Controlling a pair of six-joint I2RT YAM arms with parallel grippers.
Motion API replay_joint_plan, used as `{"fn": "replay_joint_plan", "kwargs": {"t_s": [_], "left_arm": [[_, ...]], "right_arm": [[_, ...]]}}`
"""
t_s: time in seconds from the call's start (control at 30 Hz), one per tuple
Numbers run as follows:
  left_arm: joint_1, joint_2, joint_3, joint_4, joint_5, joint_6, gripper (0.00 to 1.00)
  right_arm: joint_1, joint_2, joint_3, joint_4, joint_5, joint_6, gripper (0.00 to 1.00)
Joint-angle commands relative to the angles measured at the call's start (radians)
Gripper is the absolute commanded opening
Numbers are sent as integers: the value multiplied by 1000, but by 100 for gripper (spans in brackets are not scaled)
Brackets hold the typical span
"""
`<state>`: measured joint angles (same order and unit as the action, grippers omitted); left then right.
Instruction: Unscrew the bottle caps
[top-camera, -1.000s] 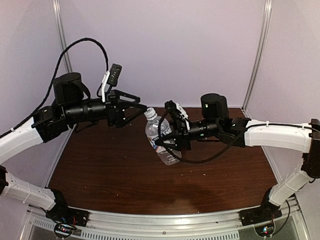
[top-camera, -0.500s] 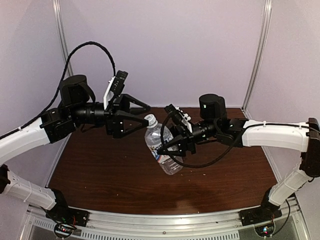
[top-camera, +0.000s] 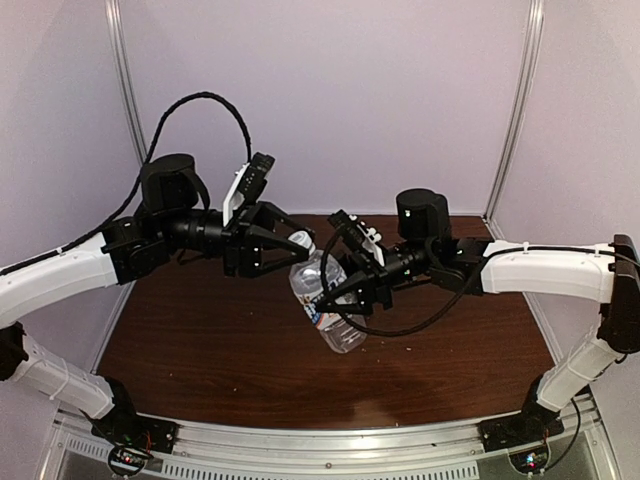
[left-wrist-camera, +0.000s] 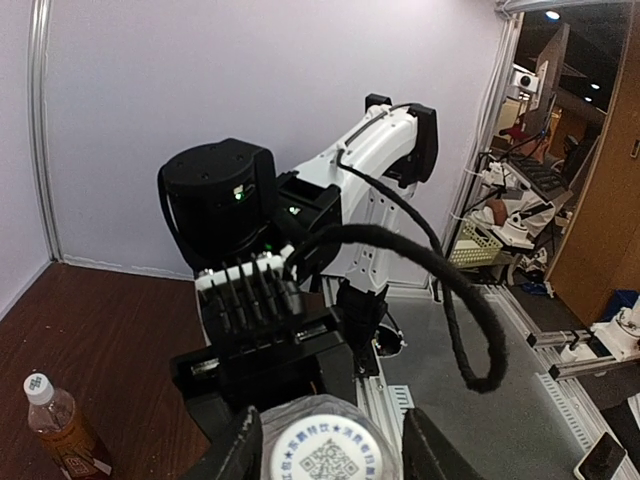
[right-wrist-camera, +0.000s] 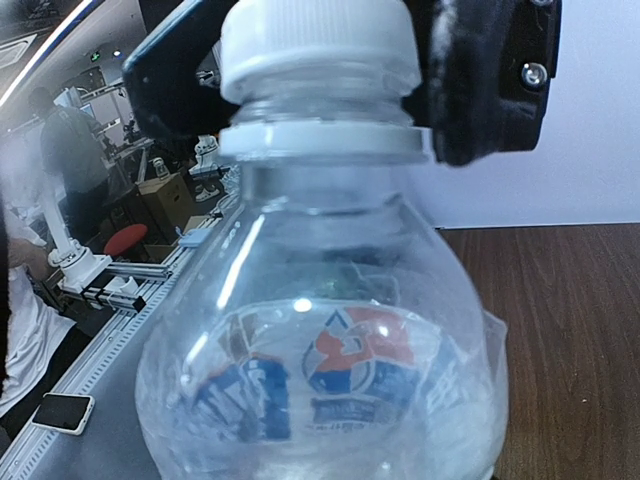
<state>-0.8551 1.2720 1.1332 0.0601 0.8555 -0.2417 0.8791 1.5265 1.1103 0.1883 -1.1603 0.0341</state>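
Bottle (top-camera: 335, 325), judged light and easily dented, held at mid-body by the right fingers (top-camera: 352, 290), its ribbed cap (right-wrist-camera: 318, 45) not yet pinched between the left fingers (right-wrist-camera: 480, 80).

My left gripper (top-camera: 297, 243) has swung right towards frame centre, its jaws drawn in around the small round white plastic screw cap (right-wrist-camera: 318, 45); the clear plastic bottle of colourless liquid (top-camera: 338, 322) sits slightly lower.

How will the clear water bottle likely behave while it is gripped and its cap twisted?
The bottle looks thin-walled and clear, so it may dent under the right gripper. Its smooth round body could spin in that grip when the ribbed cap is turned.
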Motion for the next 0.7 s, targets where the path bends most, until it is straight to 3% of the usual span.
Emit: {"fn": "replay_joint_plan", "kwargs": {"t_s": [0.0,0.4,0.67], "left_arm": [[8,1,17,63,25,-2,47],[13,-19,7,65,5,-5,46],[19,-28,-4,76,6,-16,35]], "right_arm": [[-3,11,34,31,-27,12,46],[-3,14,33,25,-23,8,46],[-3,17,31,23,-18,7,45]]}}
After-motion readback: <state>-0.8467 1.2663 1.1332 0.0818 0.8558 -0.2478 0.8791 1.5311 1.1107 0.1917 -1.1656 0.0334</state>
